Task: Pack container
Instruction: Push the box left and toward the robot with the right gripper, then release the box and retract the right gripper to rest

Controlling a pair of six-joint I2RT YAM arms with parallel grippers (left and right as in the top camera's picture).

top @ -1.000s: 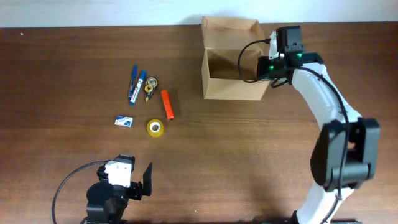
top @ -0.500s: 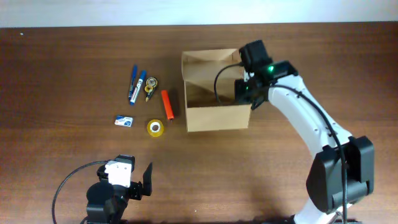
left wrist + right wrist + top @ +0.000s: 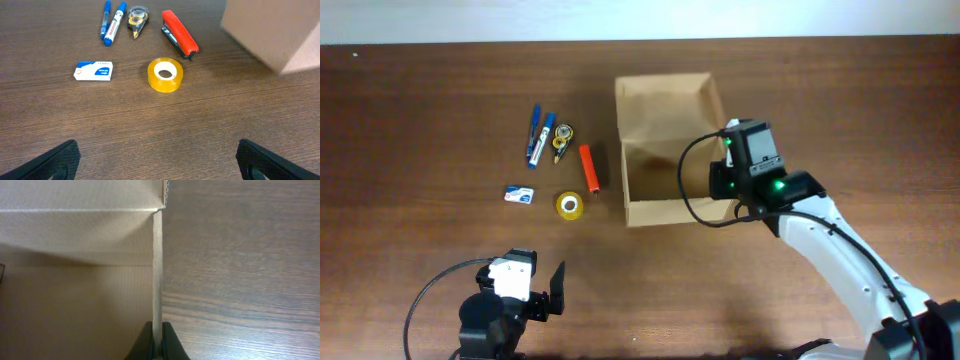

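The brown wooden worktop (image 3: 420,120) carried everything. The box (image 3: 665,105) stood open near its middle, lid flap laid back toward the far edge, with nothing seen on the visible part of its floor. The right arm (image 3: 840,250) reached in from the near right corner. Its gripper (image 3: 157,344) pinched the box's right wall, near the front corner, with one finger inside and one outside, the cardboard edge running up between them in the wrist view. The left gripper (image 3: 159,162) hung low over the near left of the worktop, spread wide and holding nothing, well apart from the box.

Left of the box lay the loose items. A red stapler (image 3: 180,39) was nearest the box, not touching it. Two blue markers (image 3: 114,24) lay side by side. A yellow tape roll (image 3: 165,75) sat flat just in front of the stapler. A white-and-blue packet (image 3: 93,70) lay left of the roll. A small correction-tape dispenser (image 3: 138,14) lay between markers and stapler.
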